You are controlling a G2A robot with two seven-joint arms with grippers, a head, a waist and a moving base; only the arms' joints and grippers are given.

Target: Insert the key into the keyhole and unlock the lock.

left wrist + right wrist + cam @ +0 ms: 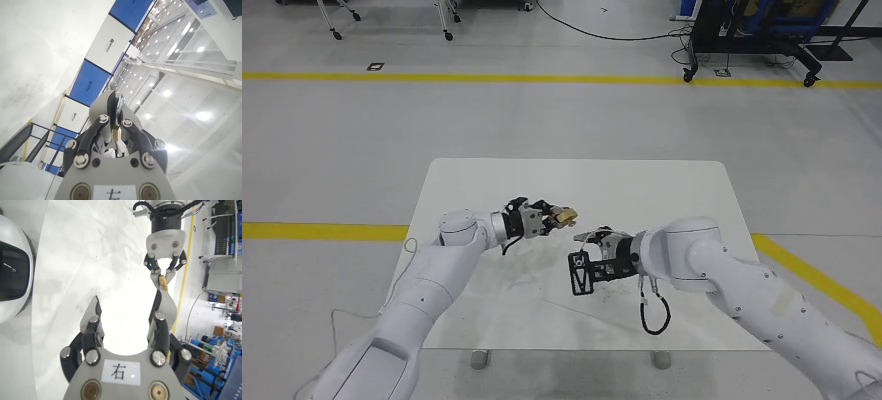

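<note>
Over table [672, 185], lock [565, 213] in left tool [555, 217].

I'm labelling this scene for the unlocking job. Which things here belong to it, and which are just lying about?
Job in hand:
brass lock, clamped by the left gripper; right gripper, jaws open, holding nothing.

Just around:
white table; black wheeled rack; yellow floor line; blue crates.

One brass lock [163, 281], one table [662, 190], two grippers: left gripper [117, 103], right gripper [126, 296]
</note>
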